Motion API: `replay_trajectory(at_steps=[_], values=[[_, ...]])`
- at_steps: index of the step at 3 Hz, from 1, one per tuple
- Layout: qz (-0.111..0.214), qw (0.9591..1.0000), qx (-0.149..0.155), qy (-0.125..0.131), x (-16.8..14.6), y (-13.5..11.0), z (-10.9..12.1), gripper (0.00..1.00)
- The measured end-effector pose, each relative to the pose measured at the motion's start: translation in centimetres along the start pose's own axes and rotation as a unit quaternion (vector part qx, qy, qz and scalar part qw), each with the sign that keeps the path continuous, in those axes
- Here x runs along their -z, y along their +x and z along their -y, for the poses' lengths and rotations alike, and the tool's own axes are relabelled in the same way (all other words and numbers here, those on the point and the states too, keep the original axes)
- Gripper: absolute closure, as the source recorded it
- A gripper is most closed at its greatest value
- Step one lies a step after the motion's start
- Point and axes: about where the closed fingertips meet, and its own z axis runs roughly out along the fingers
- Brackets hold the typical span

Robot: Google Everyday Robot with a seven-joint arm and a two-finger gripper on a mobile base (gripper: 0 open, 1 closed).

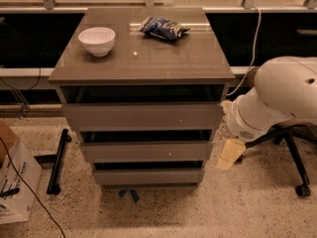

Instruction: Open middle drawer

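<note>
The cabinet (143, 63) has three flat grey-brown drawer fronts. The middle drawer (146, 151) is the second one, below the taller top drawer (142, 116) and above the lowest drawer (148, 176). All three fronts look pushed in, with dark gaps above each. My gripper (230, 154), cream-coloured at the end of the white arm (277, 98), hangs just right of the middle drawer's right end, close to the cabinet's side at about that drawer's height.
A white bowl (96, 39) and a blue snack bag (163, 28) lie on the cabinet top. A cardboard box (15, 182) and a black bar (57, 160) are on the floor to the left. An office chair base (297, 167) stands at the right.
</note>
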Motion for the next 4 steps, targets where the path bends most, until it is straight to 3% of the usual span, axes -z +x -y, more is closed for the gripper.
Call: replay_trajectory(at_steps=[2,3,4], values=[[0.031,0.999,-0.021,-0.024,-9.3,0.6,1.7,0.0],[0.032,0.9989,-0.022,-0.026,-9.7,0.6,1.7,0.0],[0.041,0.9978,-0.034,-0.041,-13.1,1.0,1.5,0.0]])
